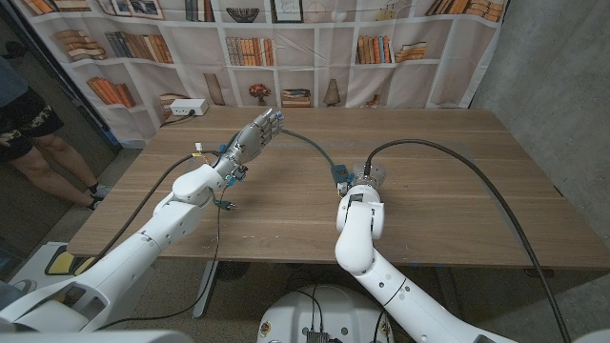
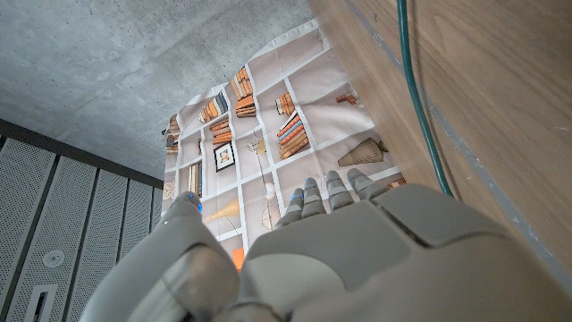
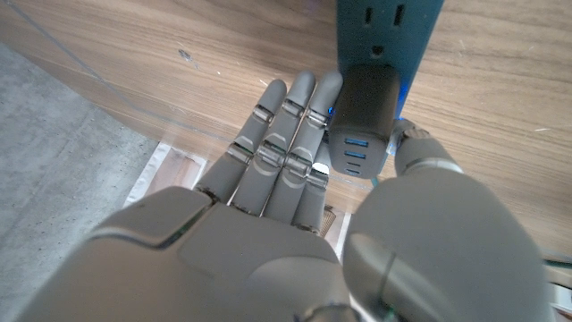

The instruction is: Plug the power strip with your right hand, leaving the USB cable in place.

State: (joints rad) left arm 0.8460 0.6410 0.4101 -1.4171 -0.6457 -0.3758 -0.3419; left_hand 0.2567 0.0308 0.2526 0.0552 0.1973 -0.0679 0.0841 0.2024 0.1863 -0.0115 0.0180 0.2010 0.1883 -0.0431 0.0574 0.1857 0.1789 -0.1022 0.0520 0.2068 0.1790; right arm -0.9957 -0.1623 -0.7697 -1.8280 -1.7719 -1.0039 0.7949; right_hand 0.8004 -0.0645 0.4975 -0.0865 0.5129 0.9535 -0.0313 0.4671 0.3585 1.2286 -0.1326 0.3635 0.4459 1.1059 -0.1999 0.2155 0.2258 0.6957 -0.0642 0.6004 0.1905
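Observation:
A teal power strip (image 1: 338, 172) lies at the table's middle, and its teal cable (image 1: 305, 143) runs toward the far left. My right hand (image 1: 362, 183) is at the strip's right end. In the right wrist view a dark grey plug block (image 3: 366, 98) with blue slots sits against the strip's outlet face (image 3: 389, 20). My right hand (image 3: 268, 233) has its fingers (image 3: 295, 125) along one side of the block and its thumb (image 3: 420, 156) on the other. A black cable (image 1: 477, 176) loops from that hand to the table's right front. My left hand (image 1: 253, 135) hangs above the table with fingers spread, holding nothing.
A white outlet box (image 1: 186, 108) sits on the table's far left corner. A person (image 1: 29, 124) stands at the left edge. A bookshelf backdrop (image 1: 286, 48) closes the far side. The teal cable (image 2: 420, 98) passes my left hand (image 2: 357, 250).

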